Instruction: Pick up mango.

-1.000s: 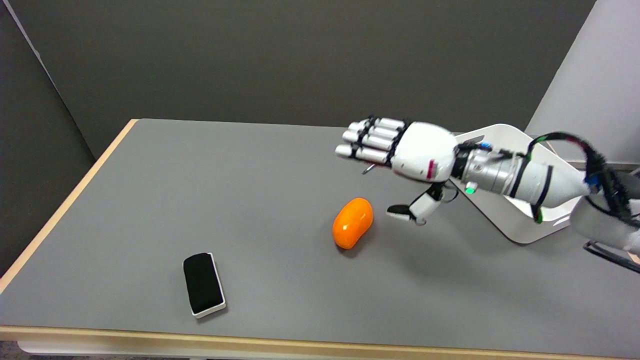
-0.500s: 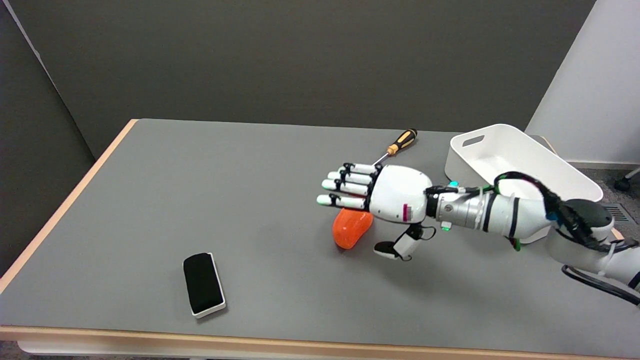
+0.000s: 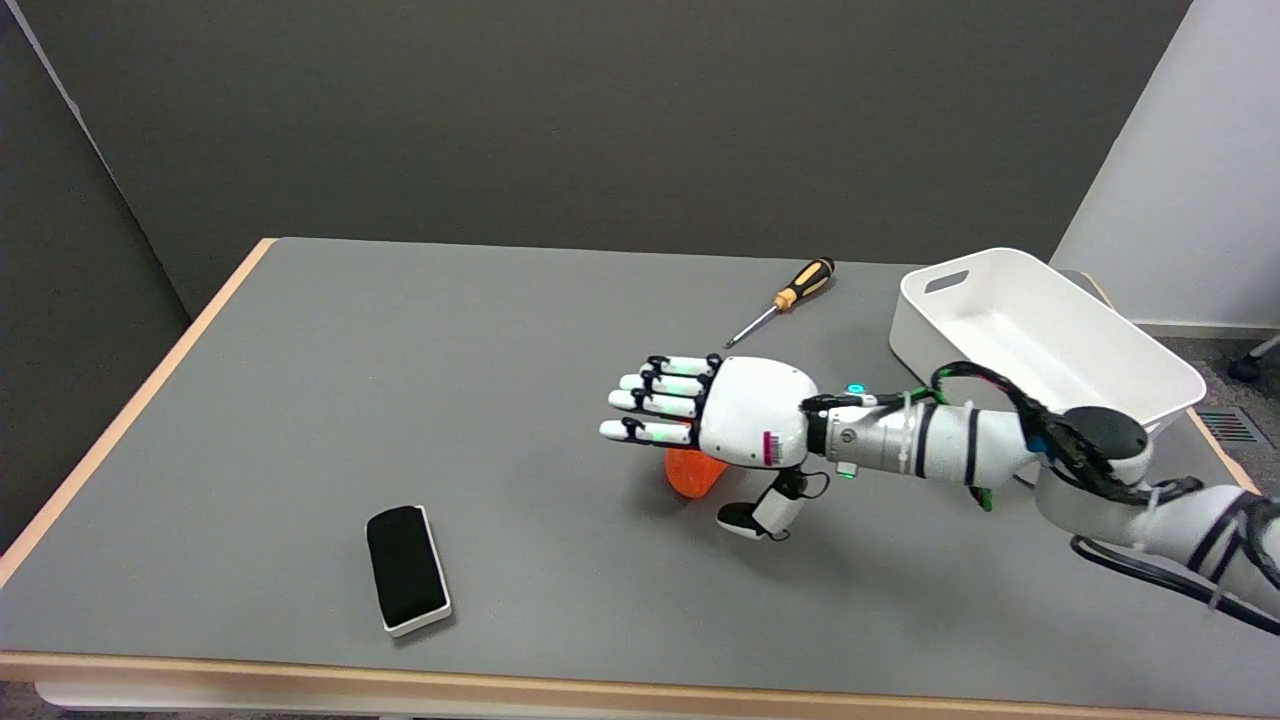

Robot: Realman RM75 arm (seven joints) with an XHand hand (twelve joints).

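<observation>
The orange mango (image 3: 692, 473) lies on the grey table (image 3: 400, 380) near its middle, mostly hidden under my right hand (image 3: 715, 425). The hand hovers palm down over it, its fingers (image 3: 650, 407) stretched out flat toward the left and close together. Its thumb (image 3: 755, 515) hangs down at the mango's near right side. Only the near lower part of the fruit shows. The hand holds nothing; whether the palm touches the mango I cannot tell.
A screwdriver (image 3: 785, 297) with an orange and black handle lies behind the hand. A white bin (image 3: 1040, 340) stands at the right rear. A black eraser in a white holder (image 3: 406, 567) lies at the near left.
My right hand has come down and leftward from above the bin side, and now covers most of the mango. The mango has not moved.
</observation>
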